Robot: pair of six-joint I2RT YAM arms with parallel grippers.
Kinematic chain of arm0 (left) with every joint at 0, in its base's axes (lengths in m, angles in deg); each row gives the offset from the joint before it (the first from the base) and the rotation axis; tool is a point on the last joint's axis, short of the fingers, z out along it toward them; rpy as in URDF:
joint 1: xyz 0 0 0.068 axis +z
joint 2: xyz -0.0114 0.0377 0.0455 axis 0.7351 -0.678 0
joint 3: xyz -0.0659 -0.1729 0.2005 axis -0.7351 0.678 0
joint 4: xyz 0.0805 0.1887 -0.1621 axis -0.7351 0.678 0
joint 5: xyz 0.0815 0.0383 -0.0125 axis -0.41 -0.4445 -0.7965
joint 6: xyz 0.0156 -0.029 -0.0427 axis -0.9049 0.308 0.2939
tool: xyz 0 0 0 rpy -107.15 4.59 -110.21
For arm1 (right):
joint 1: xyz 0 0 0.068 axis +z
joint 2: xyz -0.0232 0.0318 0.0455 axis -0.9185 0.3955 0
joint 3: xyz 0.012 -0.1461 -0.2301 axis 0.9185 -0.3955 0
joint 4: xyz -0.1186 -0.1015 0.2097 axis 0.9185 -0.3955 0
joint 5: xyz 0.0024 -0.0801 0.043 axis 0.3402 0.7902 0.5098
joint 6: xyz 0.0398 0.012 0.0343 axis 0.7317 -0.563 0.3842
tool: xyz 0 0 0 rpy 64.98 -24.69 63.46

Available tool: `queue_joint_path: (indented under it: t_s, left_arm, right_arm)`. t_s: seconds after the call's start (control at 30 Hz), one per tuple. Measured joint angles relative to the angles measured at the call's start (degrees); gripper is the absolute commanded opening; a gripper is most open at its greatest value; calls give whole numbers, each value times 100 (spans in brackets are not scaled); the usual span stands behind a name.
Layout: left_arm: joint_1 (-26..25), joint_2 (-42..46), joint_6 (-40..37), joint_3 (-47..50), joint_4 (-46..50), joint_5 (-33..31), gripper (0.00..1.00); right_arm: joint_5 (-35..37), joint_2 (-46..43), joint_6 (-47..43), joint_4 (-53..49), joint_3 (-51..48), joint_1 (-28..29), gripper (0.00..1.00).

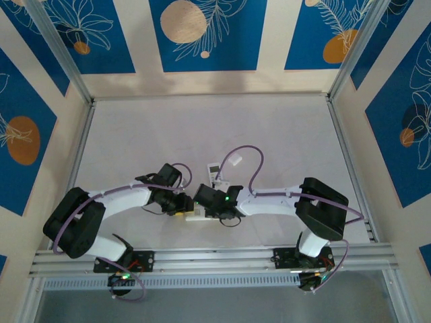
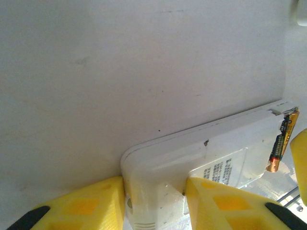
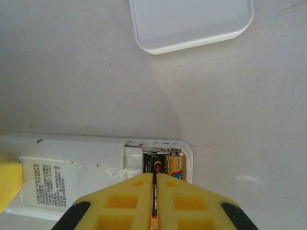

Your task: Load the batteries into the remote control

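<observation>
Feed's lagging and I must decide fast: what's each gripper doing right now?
Left gripper: closed on the remote.
Right gripper: closed, fingers pressed together at the batteries.

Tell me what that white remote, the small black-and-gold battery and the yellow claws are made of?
The white rectangular remote looks like moulded plastic, matt and scuffed. The black-and-gold cylindrical battery seems metal under a glossy printed wrap. The yellow fingers of the left gripper look like matt plastic with moulded pockets.
</observation>
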Motion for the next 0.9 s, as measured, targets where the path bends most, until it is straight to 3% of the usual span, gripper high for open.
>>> queue_joint_path:
  t_s: [0.6, 0.9]
  left_arm:
    - [0, 4, 7, 2, 0, -4, 39]
    - [-129, 195, -42, -11, -42, -179, 70]
  right_arm:
    - [81, 321, 138, -173, 195, 118, 13]
    - [-90, -518, -328, -612, 398, -343, 31]
